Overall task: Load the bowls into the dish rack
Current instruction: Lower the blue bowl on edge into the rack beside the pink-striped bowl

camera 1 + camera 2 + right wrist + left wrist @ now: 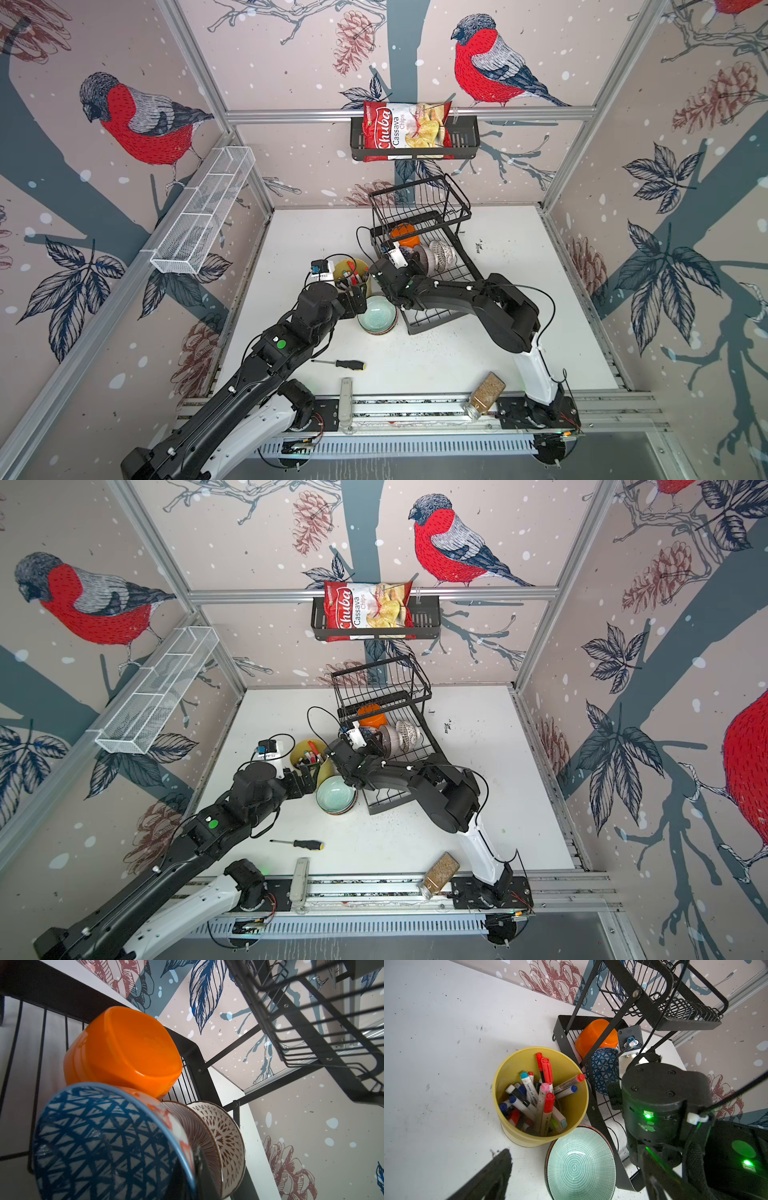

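The black wire dish rack (441,321) stands mid-table. On its lower tray an orange bowl (404,236) (124,1049) lies tipped. A pink-striped bowl (197,1132) and a white lattice bowl (442,251) (225,1132) stand on edge beside it. My right gripper (411,266) (199,1167) is shut on the rim of the blue-red patterned bowl (602,1070) (93,1136), held on edge next to them. A pale teal bowl (376,316) (581,1167) sits on the table, nested in a dark-rimmed bowl. My left gripper (355,300) (574,1153) hangs open over it.
A yellow cup of markers (351,274) touches the teal bowl's far side. A screwdriver (345,364), a white tool (345,395) and a tipped jar (484,395) lie near the front edge. On the walls hang a chips basket (415,137) and a white mesh shelf (203,212).
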`<state>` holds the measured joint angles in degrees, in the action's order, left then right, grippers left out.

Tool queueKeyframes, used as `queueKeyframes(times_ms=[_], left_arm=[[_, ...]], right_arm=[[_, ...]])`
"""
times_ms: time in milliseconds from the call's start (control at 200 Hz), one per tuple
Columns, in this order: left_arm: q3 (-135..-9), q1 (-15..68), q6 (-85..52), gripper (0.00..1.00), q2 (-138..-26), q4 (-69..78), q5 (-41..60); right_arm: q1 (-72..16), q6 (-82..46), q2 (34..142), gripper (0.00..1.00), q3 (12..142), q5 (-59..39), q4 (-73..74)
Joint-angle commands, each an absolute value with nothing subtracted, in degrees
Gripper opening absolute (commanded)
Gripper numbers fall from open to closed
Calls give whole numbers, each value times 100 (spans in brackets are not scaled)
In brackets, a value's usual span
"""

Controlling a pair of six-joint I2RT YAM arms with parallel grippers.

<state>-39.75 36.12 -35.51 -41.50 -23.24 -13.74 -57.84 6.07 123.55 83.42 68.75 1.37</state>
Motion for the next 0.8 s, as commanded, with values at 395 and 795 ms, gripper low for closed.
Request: queueKeyframes(times_ms=[395, 795], left_arm=[[-3986, 3586, -3443, 95, -4153, -2303, -1349], [-3899, 3586, -3468, 95, -4110, -2269, -1333]], right_arm=[[-5751, 829, 12413, 0, 8280, 7106, 252], [-5766, 1098, 12487, 0, 8280, 7149, 378]])
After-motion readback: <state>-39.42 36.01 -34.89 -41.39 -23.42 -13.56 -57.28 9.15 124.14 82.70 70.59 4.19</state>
